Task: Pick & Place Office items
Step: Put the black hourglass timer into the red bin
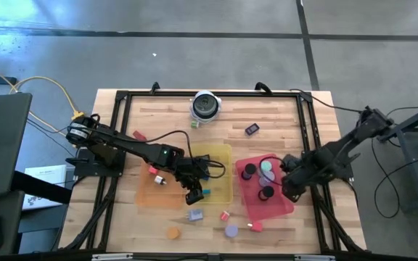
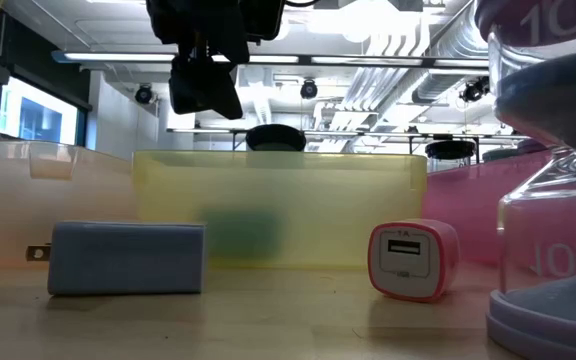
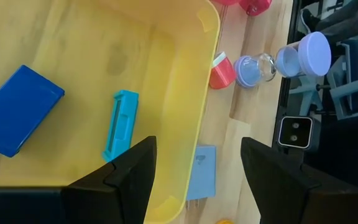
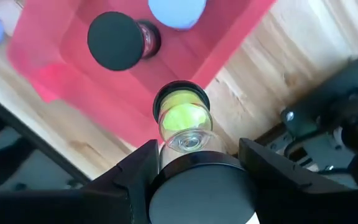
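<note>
My right gripper (image 1: 289, 187) hangs over the red tray's (image 1: 278, 206) right side, shut on a black-capped hourglass with yellow-green sand (image 4: 182, 118). Inside that tray another black-capped piece (image 4: 120, 40) and a pale blue disc (image 4: 178, 9) rest on the floor. My left gripper (image 1: 194, 197) stands open above the near rim of the yellow tray (image 3: 194, 93), with nothing between its fingers (image 3: 197, 155). A blue block (image 3: 17, 109) and a teal block (image 3: 120, 124) lie flat in the yellow tray. My right gripper pinches the hourglass's upper black cap (image 4: 201, 193) between its two fingers, coming from above and pointing down. The hourglass hangs upright below the fingers, its lower cap (image 4: 180, 99) clear of the red tray's edge and the table.
On the table near the front lie a blue-grey charger (image 2: 128, 258), a pink charger (image 2: 413, 260), a purple hourglass (image 3: 297, 56), an orange disc (image 1: 173, 232) and a red bit (image 1: 255, 227). An orange tray (image 1: 147, 192) adjoins the yellow one. A round silver-and-black object (image 1: 205, 106) stands at the back.
</note>
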### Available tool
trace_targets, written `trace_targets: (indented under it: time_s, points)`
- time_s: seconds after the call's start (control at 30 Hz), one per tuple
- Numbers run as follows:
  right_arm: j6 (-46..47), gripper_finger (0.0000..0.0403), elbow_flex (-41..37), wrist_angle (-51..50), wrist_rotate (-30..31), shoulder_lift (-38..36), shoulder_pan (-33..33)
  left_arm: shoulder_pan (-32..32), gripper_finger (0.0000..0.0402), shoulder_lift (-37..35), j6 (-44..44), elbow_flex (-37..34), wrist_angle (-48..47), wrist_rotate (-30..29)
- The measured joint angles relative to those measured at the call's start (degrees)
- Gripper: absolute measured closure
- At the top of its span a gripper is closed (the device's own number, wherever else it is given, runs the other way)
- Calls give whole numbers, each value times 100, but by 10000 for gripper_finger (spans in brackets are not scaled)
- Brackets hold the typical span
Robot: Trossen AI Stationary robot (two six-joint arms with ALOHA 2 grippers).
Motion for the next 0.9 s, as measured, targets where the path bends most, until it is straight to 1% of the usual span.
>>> trace_targets:
  time_s: [0.23, 0.43, 0.67, 0.9]
  points:
    - [-1117, 208, 241, 48, 198, 778, -358, 0, 174, 0, -7, 0, 0, -125]
    - [-1593, 208, 271, 114, 273, 1134, -621, 0, 174, 0, -22, 0, 0, -125]
    - [-1987, 208, 268, 155, 335, 1376, -683, 0, 174, 0, -22, 0, 0, -123]
    - [-2466, 208, 268, 293, 373, 1403, -528, 0, 174, 0, -23, 0, 0, -121]
